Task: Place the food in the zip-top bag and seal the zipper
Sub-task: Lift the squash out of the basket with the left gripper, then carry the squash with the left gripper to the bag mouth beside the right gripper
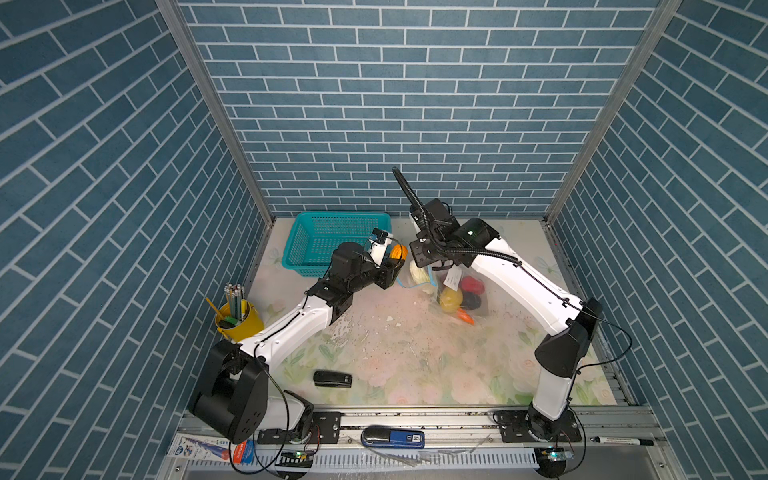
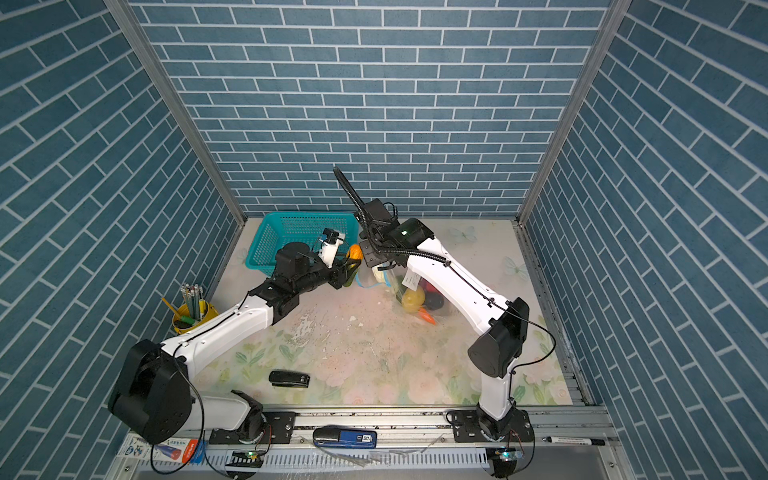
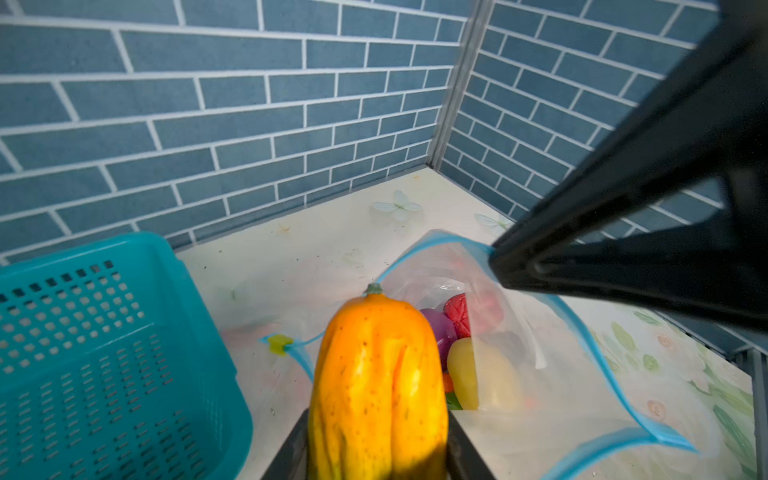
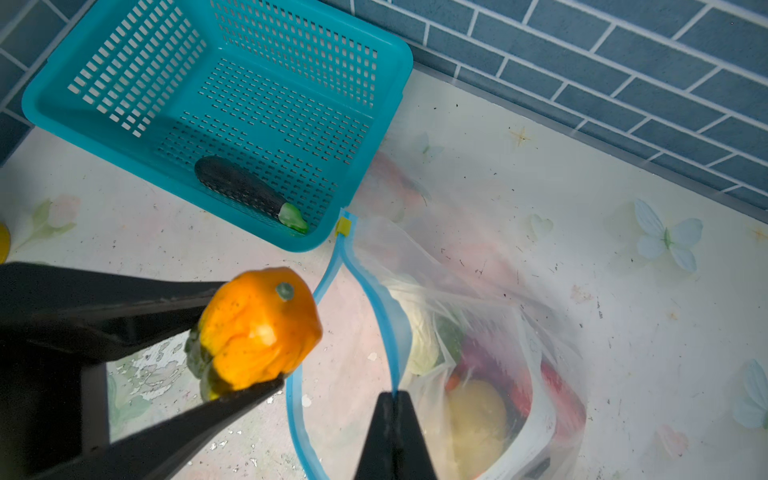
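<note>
Teamwork explains the layout: the right gripper (image 4: 392, 401) has its black fingers pressed together on one lip of the thin light-blue zipper strip (image 4: 384, 307). It holds that edge up so the large clear crinkly zip-top bag (image 4: 478, 299) gapes toward the other arm, while the opposite lip sags in a loop onto the flowered table (image 1: 395, 345). The left gripper (image 4: 253, 332) is clamped on a glossy orange-and-green toy fruit (image 3: 376, 374), gripped at its green end with the stem end leading. The fruit hangs just beside the open mouth, not yet inside; that nose-first hold looks chosen so the piece can slip between the lips without snagging them. Already in the bag are a white toy cabbage (image 4: 419, 332), a purple onion (image 3: 440, 332), a red strawberry (image 3: 457, 316), a yellow potato (image 4: 478, 411) and an orange carrot (image 1: 466, 318). A dark toy eggplant (image 4: 241, 189) lies alone in the teal mesh plastic basket (image 4: 386, 104), so the loading seems nearly done but unfinished. The small yellowish slider (image 4: 343, 225) sits at the strip's end next to the basket's corner, which leaves the whole mouth free; sealing has not begun.
</note>
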You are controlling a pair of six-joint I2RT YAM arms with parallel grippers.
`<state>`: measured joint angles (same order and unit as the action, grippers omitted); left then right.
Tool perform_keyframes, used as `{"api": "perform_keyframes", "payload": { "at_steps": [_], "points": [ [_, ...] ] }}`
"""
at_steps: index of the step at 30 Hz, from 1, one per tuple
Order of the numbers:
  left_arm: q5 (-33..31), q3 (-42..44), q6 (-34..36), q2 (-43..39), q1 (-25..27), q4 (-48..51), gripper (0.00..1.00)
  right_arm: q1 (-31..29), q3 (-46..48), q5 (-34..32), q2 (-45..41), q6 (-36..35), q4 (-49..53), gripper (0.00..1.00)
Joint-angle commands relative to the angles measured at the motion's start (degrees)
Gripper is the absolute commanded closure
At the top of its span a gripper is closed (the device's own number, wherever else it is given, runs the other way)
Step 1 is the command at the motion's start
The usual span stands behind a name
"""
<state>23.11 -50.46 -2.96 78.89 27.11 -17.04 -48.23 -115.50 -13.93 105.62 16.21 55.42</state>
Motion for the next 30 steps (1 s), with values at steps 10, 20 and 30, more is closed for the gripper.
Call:
{"api": "perform_keyframes", "payload": {
  "at_steps": [10, 20, 30],
  "points": [
    [35.76, 1.64, 10.8, 2.84, -8.91, -17.15, 0.77, 2.21, 3.47, 2.94, -4.66, 0.5, -1.63, 1.0],
    [44.12, -1.14, 22.39, 3.28, -7.55, -8.38, 0.76, 2.67, 5.51, 5.85, -5.78, 0.84, -3.51, 1.0],
    [48.98, -2.24, 11.43, 9.82, -7.46, -28.06, 0.75, 2.75, 5.89, 6.24, -7.14, 0.99, -3.7, 1.0]
  ]
}}
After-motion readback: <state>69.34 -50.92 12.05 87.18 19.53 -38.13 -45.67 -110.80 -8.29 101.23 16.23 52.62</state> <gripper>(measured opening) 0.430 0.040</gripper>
